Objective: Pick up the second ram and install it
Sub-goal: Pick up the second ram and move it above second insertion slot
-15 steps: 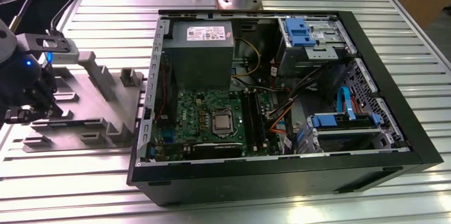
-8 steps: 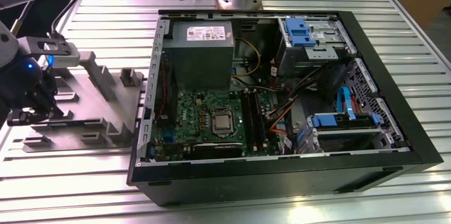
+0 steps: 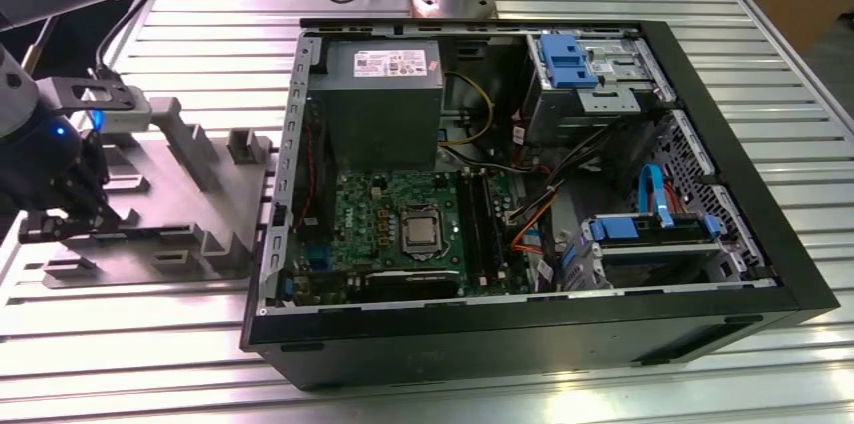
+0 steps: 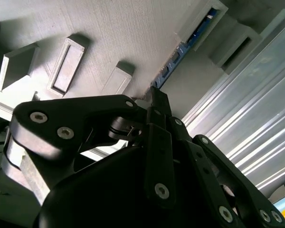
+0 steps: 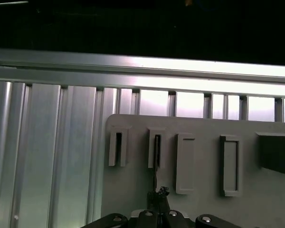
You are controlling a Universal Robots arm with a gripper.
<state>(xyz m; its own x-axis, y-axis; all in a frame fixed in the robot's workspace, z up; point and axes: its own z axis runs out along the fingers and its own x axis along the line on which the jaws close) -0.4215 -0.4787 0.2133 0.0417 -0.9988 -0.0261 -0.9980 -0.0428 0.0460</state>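
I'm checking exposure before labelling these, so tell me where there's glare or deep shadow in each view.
Exterior view: even light, though the case interior sits in shade. First wrist view: strong glare on the table rails, blackness beyond them. Second wrist view: the claw is a dark mass, with bright rails beside it.

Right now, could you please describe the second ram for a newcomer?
Beside the open computer case, toward the exterior view's left, a grey holder plate lies on the slatted table. The second ram stands on edge in it, by the gripper: a thin bluish-green strip among grey blocks.
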